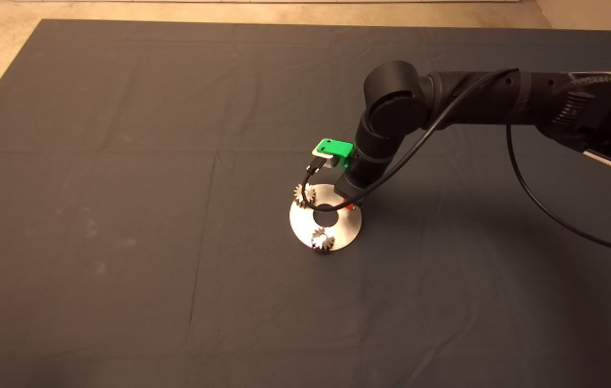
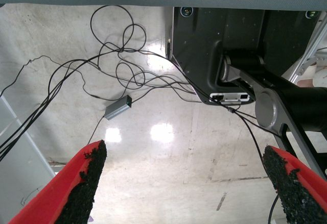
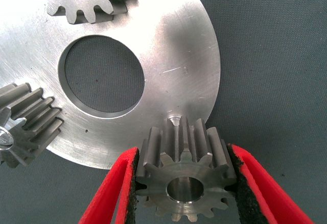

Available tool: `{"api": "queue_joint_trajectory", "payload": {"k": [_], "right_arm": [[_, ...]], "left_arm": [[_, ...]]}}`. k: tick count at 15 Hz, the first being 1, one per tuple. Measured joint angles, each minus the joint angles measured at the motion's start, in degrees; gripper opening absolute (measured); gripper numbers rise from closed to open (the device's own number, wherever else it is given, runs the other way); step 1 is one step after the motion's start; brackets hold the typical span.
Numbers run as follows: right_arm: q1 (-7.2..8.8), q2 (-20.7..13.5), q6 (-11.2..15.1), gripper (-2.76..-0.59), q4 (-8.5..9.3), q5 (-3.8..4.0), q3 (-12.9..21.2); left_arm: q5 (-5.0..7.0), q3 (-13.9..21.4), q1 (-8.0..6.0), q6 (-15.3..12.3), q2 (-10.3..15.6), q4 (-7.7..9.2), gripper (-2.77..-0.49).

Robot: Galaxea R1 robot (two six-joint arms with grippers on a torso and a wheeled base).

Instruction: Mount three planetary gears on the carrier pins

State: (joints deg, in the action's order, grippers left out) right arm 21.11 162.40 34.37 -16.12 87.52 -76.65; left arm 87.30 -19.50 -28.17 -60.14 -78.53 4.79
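Right gripper (image 3: 181, 183), fingers clamped on the flanks of the third planetary gear (image 3: 182, 175), held just above the disc (image 3: 173, 40) rim; a silver stub showing past its teeth is possibly the free carrier pin (image 3: 174, 118), though this is hard to confirm. Beyond, two gears already sit on the disc: one (image 1: 323, 240) at its near edge, one (image 1: 304, 193) at its far left edge. Left gripper (image 2: 184, 188) parked off the mat, fingers spread wide over floor cables (image 2: 122, 66).
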Motion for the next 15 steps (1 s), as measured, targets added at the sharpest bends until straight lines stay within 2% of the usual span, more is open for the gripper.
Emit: {"api": "queue_joint_trajectory", "payload": {"k": [15], "right_arm": [[-0.17,1.1,0.0,-2.29,-1.0,0.2,0.2]], "left_arm": [[0.02,0.0,0.01,0.0,-0.1,0.05,-1.09]]}}
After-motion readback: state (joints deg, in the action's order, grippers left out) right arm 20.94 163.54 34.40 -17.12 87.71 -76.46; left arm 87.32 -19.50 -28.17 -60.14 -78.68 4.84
